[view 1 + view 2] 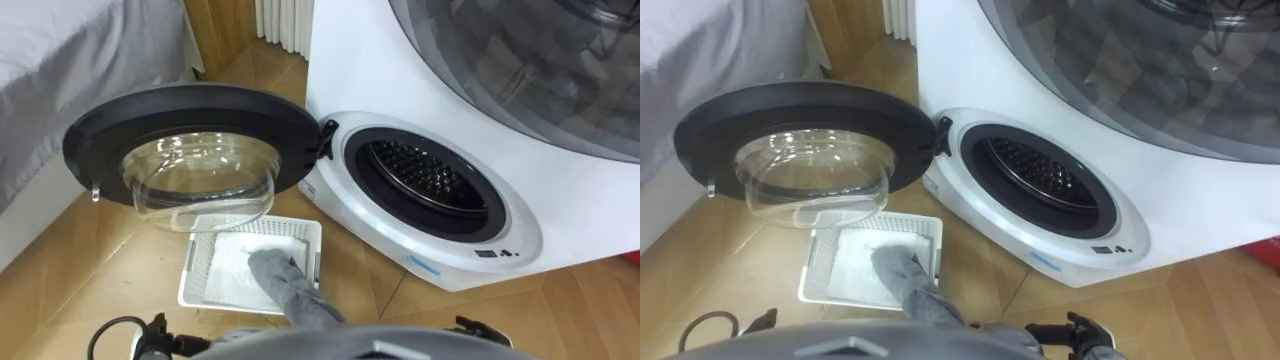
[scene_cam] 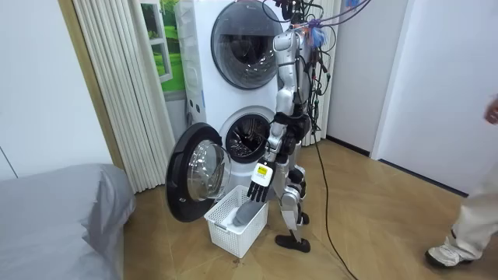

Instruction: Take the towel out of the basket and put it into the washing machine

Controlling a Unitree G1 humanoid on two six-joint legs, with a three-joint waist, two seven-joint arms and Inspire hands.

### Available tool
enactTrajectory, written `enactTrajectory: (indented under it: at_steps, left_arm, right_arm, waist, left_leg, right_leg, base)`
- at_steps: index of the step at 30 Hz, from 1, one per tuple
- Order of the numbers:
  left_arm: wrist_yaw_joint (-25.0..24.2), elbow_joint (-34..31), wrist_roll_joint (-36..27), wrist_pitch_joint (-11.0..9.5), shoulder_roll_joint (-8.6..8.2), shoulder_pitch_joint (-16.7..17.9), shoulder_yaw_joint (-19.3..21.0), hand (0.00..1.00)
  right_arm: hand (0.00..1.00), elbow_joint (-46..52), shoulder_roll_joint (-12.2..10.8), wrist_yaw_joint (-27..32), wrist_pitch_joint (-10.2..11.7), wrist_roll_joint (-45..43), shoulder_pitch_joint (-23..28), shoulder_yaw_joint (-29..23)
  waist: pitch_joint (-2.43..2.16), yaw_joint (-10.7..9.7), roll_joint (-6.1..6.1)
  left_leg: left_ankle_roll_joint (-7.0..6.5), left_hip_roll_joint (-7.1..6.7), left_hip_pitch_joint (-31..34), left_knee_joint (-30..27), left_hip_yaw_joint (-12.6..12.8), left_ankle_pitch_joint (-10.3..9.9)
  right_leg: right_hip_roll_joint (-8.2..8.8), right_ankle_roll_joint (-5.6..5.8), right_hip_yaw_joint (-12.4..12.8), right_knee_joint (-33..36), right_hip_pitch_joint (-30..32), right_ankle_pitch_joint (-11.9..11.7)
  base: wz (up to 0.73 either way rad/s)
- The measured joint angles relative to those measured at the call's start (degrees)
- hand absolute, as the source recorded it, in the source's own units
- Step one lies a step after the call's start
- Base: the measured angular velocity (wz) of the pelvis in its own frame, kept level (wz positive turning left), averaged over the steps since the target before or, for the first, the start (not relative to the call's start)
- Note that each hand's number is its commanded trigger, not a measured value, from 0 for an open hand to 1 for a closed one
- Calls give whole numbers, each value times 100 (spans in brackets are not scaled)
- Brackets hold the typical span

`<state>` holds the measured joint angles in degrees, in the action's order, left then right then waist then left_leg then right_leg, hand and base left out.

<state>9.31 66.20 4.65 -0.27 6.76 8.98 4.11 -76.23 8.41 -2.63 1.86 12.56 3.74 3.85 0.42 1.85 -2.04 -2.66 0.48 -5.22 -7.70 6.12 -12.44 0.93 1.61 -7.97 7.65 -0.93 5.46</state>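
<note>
White washing machine (image 1: 470, 140), round door (image 1: 190, 130) swung wide! Below the door, a white basket (image 1: 197, 265) on the floor, grey towel (image 1: 288, 288) draped over its near right corner. Left hand (image 2: 261, 180) hangs to the left of it, fingers released. Right hand (image 1: 1080, 332): can't tell whether it's open.

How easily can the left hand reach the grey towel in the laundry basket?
Probably easily. The left hand hangs open to the left of the grey towel, which lies in the white laundry basket and drapes over its rim. Nothing stands between them.
</note>
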Motion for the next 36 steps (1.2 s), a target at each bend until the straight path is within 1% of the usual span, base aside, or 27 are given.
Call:
enactTrajectory:
  at_steps: [5,8,9,12,14,17,18,20,21,22,23,24,25,27,28,29,30,31,32,34,36]
  left_arm:
    - [-6,-9,-2,-2,-1,-35,-9,0]
    - [18,-8,-29,-14,5,-75,-161,0]
    - [32,-7,-29,-22,14,-101,-218,0]
    - [60,34,2,-49,21,-258,-235,0]
    - [68,113,8,-114,15,-374,-271,0]
    - [84,273,7,-129,13,-619,-499,0]
    - [86,271,8,-127,8,-673,-580,0]
    - [87,274,108,-128,1,-827,-682,0]
    - [87,287,195,-128,-23,-950,-741,0]
    - [87,309,246,-130,-60,-1107,-857,0]
    - [87,318,249,-135,-76,-1175,-905,0]
    - [90,398,264,-154,-98,-1304,-1023,0]
    - [99,499,307,-158,-120,-1506,-1141,0]
    - [131,606,514,-161,-189,-1715,-1237,0]
    - [132,694,625,-168,-255,-1852,-1262,0]
    - [133,708,664,-168,-282,-1923,-1273,0]
    - [136,701,845,-185,-311,-2100,-1281,0]
    - [143,713,1021,-188,-318,-2211,-1308,0]
    - [152,728,1092,-188,-323,-2251,-1324,0]
    - [213,754,1256,-186,-384,-2486,-1339,0]
    - [256,783,1385,-186,-408,-2631,-1346,0]
  right_arm:
    - [0,16,30,1,11,17,-8,52]
    - [0,72,82,11,17,34,-31,166]
    - [0,89,85,20,56,28,-49,166]
    - [0,109,94,67,74,-16,-135,171]
    - [0,78,109,76,75,-90,-218,170]
    - [0,9,116,111,60,-132,-420,237]
    - [0,-23,114,131,57,-199,-509,301]
    - [0,-78,91,127,63,-301,-715,403]
    - [0,-182,62,120,68,-357,-877,464]
    - [0,-199,29,121,64,-389,-1035,557]
    - [0,-221,5,122,64,-395,-1102,603]
    - [0,-286,-71,123,64,-403,-1224,689]
    - [0,-311,-155,122,69,-388,-1341,806]
    - [0,-391,-273,120,61,-352,-1536,915]
    - [0,-393,-306,120,58,-346,-1630,941]
    - [0,-391,-317,123,61,-346,-1672,944]
    - [0,-392,-341,127,72,-340,-1769,943]
    - [0,-396,-372,129,62,-338,-1858,937]
    - [0,-392,-380,129,63,-335,-1887,937]
    - [0,-384,-382,183,40,-259,-1981,929]
    - [0,-372,-384,256,0,-242,-2017,932]
  waist:
    - [-11,6,37]
    - [-29,8,67]
    - [-32,7,81]
    - [-33,-8,93]
    - [-28,-3,101]
    - [-1,-8,150]
    - [-13,-5,163]
    - [13,-6,203]
    - [48,-8,241]
    - [72,-14,262]
    - [77,-5,270]
    - [86,-11,273]
    - [91,-21,268]
    - [111,-25,256]
    - [133,-36,259]
    - [164,-39,248]
    - [215,-77,235]
    - [241,-159,222]
    - [260,-172,218]
    - [309,-299,200]
    - [344,-354,180]
  left_leg:
    - [5,3,72,-11,13,-2]
    - [5,7,168,-19,37,-2]
    - [4,12,212,-34,49,-1]
    - [5,4,404,-109,33,-1]
    - [6,6,529,-162,28,-1]
    - [6,8,703,-196,28,1]
    - [6,3,781,-206,31,1]
    - [7,-1,943,-266,28,3]
    - [7,1,1055,-328,29,5]
    - [6,-2,1201,-382,30,14]
    - [5,-5,1280,-402,29,25]
    - [5,-16,1434,-399,28,72]
    - [8,-17,1554,-398,15,97]
    - [14,-16,1707,-425,19,102]
    - [13,-15,1831,-488,20,103]
    - [13,-15,1893,-523,20,103]
    - [13,-8,2034,-579,22,103]
    - [8,-16,2194,-616,15,106]
    - [5,-14,2271,-636,16,108]
    - [5,-15,2679,-880,14,108]
    - [5,-25,2905,-997,16,107]
  right_leg:
    - [-2,-10,-3,3,68,-6]
    - [0,-21,1,8,170,-13]
    - [0,-27,-4,8,214,-17]
    - [3,-46,-11,9,356,-30]
    - [7,-59,-14,16,465,-38]
    - [10,-87,-6,21,631,-58]
    - [10,-91,-2,33,712,-61]
    - [15,-106,-5,62,875,-73]
    - [20,-110,-2,111,995,-75]
    - [31,-116,-9,133,1123,-79]
    - [38,-121,-11,155,1209,-82]
    - [58,-124,-15,221,1393,-84]
    - [61,-145,-20,224,1504,-97]
    - [61,-159,-5,263,1672,-107]
    - [69,-159,-10,331,1799,-107]
    - [78,-159,-9,350,1854,-107]
    - [90,-159,-9,417,2006,-107]
    - [99,-159,-9,462,2167,-107]
    - [105,-160,-5,516,2261,-107]
    - [153,-161,4,772,2682,-107]
    - [181,-162,31,937,2942,-106]
  base:
    - [-1]
    - [-6]
    - [0]
    - [1]
    - [0]
    - [-1]
    - [0]
    - [0]
    - [0]
    - [0]
    - [0]
    - [3]
    - [3]
    - [0]
    - [0]
    - [0]
    - [0]
    - [0]
    - [0]
    - [0]
    - [-8]
